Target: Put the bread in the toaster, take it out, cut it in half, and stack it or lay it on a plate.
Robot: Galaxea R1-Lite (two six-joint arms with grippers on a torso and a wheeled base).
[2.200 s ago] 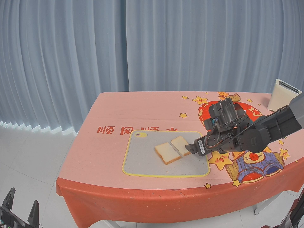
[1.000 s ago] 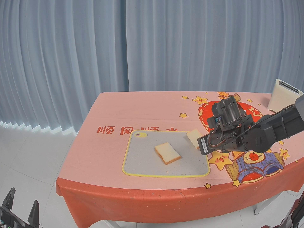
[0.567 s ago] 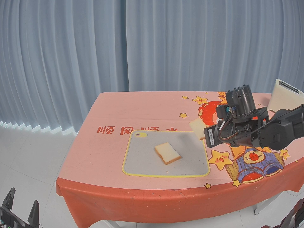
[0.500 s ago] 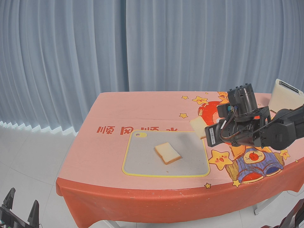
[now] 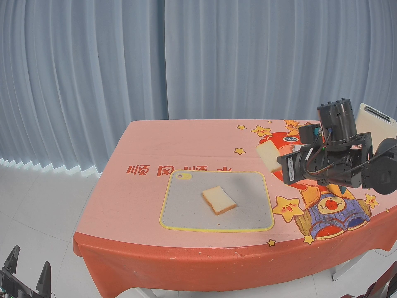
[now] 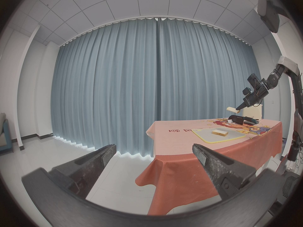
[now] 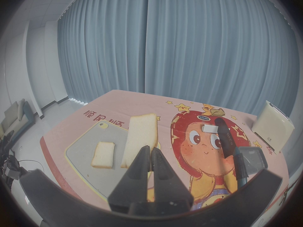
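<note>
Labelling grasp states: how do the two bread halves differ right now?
Support: the held half is pinched in the right gripper, off the table; the loose half lies on the cutting board.
Pose: the held half stands steeply tilted; the loose half lies flat.
Place: the held half hangs by the board's far right corner; the loose half is near its middle.
Shared: both are pale, rectangular, with tan crust.

Head camera above the table [image 5: 165, 145], left wrist low and far, right wrist near; cutting board [image 5: 186, 212] in all.
</note>
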